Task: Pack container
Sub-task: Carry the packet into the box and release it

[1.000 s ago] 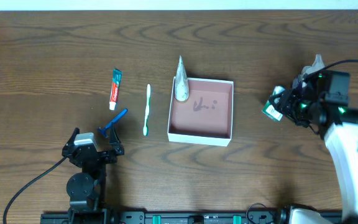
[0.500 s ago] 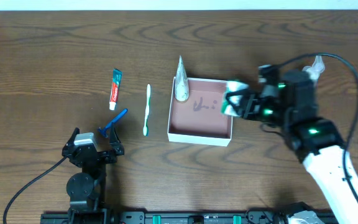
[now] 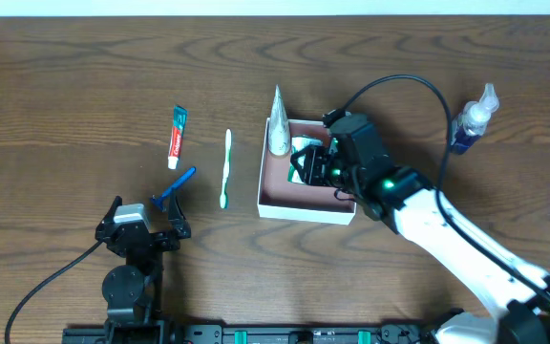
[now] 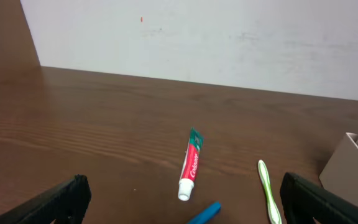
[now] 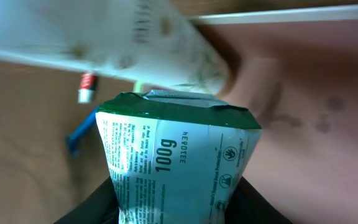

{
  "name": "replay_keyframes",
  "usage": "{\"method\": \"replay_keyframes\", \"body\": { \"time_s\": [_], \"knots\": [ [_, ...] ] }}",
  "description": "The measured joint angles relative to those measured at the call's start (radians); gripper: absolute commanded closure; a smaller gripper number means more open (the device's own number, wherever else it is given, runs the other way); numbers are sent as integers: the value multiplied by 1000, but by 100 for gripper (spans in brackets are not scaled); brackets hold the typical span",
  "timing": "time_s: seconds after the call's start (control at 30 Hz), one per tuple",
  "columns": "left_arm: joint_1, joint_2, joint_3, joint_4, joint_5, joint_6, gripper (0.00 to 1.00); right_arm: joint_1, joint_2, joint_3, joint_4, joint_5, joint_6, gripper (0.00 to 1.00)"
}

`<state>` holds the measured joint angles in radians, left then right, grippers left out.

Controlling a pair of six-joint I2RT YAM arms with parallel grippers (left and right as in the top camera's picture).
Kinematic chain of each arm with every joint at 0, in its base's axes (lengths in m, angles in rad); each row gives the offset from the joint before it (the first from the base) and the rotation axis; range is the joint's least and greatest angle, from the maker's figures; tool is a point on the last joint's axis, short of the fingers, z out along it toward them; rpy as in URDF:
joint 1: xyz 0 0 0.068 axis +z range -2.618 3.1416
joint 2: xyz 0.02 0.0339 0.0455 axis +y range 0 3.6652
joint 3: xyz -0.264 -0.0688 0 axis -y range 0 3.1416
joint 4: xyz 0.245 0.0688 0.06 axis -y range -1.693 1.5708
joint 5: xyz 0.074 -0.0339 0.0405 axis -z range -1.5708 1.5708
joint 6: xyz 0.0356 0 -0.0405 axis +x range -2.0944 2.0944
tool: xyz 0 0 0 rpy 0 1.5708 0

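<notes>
Over the shallow white cardboard container (image 3: 344, 206), your right gripper (image 3: 310, 168) has arrived clamping a green-and-white packet (image 5: 173, 162), ready for release; left gripper (image 3: 144, 220) gapes.

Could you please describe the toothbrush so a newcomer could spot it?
Find the white box on the table. Just left of it, parallel to its wall, lies the toothbrush. It is long, thin and green-white, unlike the stubby red-white toothpaste and blue razor further left.
</notes>
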<state>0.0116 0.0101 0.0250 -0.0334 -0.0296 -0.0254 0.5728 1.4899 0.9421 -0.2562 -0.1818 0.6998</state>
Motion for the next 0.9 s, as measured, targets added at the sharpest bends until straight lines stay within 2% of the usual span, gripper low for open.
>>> {"method": "replay_keyframes", "body": {
  "time_s": [0.3,0.6,0.67,0.8,0.9],
  "knots": [
    [0,0,0,0,0,0,2,23,152,0,83,18,35,62],
    [0,0,0,0,0,0,2,74,234,0,142,18,56,60],
    [0,0,0,0,0,0,2,75,241,0,146,18,61,57],
    [0,0,0,0,0,0,2,75,250,0,153,18,74,44],
    [0,0,0,0,0,0,2,75,251,0,160,19,78,42]
  ]
}}
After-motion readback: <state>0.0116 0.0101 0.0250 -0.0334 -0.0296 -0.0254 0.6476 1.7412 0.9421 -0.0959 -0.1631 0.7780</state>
